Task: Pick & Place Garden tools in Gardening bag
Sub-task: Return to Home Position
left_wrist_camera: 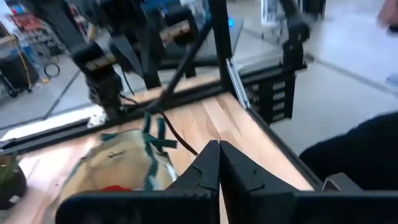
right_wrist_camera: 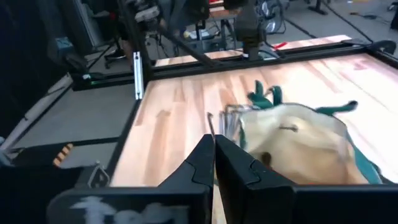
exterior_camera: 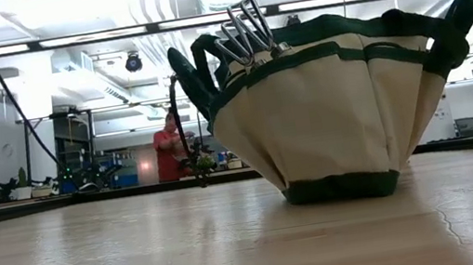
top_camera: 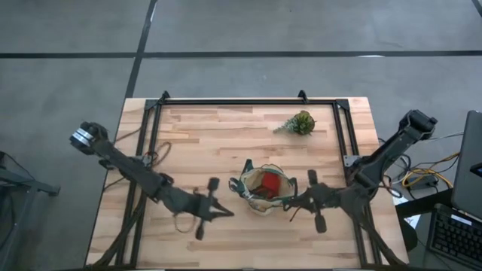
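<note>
Gardening bag [top_camera: 245, 183] sits between left gripper [top_camera: 226, 213] and right gripper [top_camera: 292, 202], near the table [top_camera: 211, 128] middle; both jaws closed, empty; right appears nearer

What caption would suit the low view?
Tan gardening bag stands on the wooden table, rake tines poking out its top.

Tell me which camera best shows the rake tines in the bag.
The low view: the rake tines rise clear above the gardening bag's rim. The right wrist view catches them at the bag's edge; the high and left wrist views show the bag but no tines.
</note>
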`<state>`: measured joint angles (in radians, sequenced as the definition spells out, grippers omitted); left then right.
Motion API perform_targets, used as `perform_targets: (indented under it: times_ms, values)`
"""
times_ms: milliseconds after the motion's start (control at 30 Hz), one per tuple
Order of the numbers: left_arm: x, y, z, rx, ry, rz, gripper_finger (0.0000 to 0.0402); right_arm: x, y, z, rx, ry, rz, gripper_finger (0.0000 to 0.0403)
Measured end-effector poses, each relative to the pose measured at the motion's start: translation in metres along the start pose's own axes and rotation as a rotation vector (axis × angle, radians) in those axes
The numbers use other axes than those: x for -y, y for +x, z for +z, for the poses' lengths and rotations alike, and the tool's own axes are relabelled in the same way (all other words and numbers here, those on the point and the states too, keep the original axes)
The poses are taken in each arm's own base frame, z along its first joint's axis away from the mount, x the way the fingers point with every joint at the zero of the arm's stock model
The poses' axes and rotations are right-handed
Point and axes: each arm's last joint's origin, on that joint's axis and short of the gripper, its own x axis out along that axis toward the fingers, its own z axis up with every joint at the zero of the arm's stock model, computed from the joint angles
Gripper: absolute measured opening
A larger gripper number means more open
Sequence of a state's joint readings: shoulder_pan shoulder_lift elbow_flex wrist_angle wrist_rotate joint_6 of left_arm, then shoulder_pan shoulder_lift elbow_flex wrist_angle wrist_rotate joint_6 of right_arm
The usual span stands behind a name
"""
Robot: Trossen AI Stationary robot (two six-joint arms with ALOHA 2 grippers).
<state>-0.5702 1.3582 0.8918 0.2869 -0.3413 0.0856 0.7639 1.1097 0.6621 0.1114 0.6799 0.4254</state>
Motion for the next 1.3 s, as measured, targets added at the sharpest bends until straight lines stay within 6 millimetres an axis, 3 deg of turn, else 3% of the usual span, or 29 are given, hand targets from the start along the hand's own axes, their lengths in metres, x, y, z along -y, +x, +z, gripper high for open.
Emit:
perform_targets:
  times_ms: [133,333,833,1000,1300]
  values:
    - [-0.013,-0.03,-0.016,0.116,-0.034,0.023,0.0003,0.016,-0.013,-0.009,0.038,-0.013,-0.013,0.0008]
    - [-0.03,-0.068,-0.056,0.289,-0.017,0.08,0.0006,0.035,-0.027,-0.022,0.186,-0.093,0.007,0.0008]
    - [-0.049,-0.134,-0.125,0.392,-0.221,0.092,0.0007,0.079,-0.05,-0.047,0.295,-0.112,0.008,0.0008]
    - [-0.058,-0.142,-0.135,0.379,-0.233,0.161,0.0003,0.099,-0.057,-0.056,0.355,-0.107,-0.004,0.0008]
    - [-0.072,-0.145,-0.144,0.311,-0.232,0.08,0.0004,0.116,-0.066,-0.077,0.351,-0.111,0.071,0.0008]
